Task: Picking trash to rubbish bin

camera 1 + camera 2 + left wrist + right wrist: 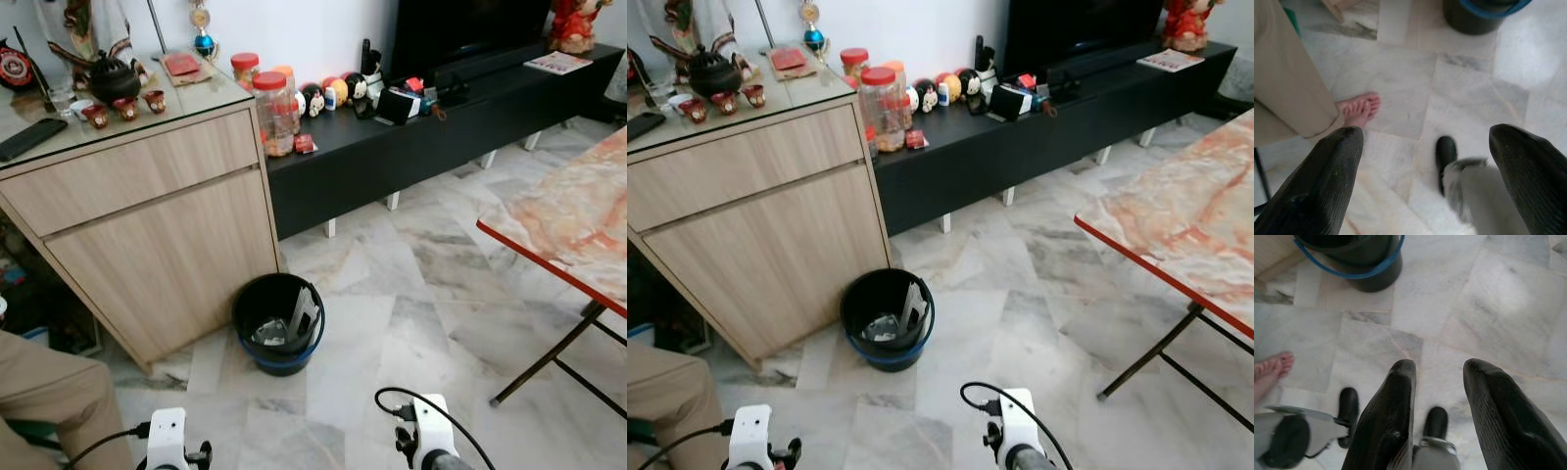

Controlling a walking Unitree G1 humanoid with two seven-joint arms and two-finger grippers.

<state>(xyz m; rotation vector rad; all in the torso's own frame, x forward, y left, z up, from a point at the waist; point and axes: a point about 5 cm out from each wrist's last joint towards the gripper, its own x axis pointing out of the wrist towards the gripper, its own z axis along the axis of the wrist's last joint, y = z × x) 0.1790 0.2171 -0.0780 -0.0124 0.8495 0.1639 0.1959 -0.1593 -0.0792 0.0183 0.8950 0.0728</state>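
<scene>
A: Left eye view puts the rubbish bin (279, 323) on the marble floor (411, 294), right against the wooden cabinet (147, 225). It already holds scraps. You carry nothing: left gripper (1425, 181) fingers stand wide apart, right gripper (1437, 416) fingers apart too.

B: So what do you do first?

A: Judging from this, find loose trash before approaching the bin. Mind the person's foot (1359, 110), near the bin on your left side.

Bare floor (392, 323) leads to the bin (278, 323) (cabinet (147, 245) beside it); a table (568, 225) blocks the right.
</scene>
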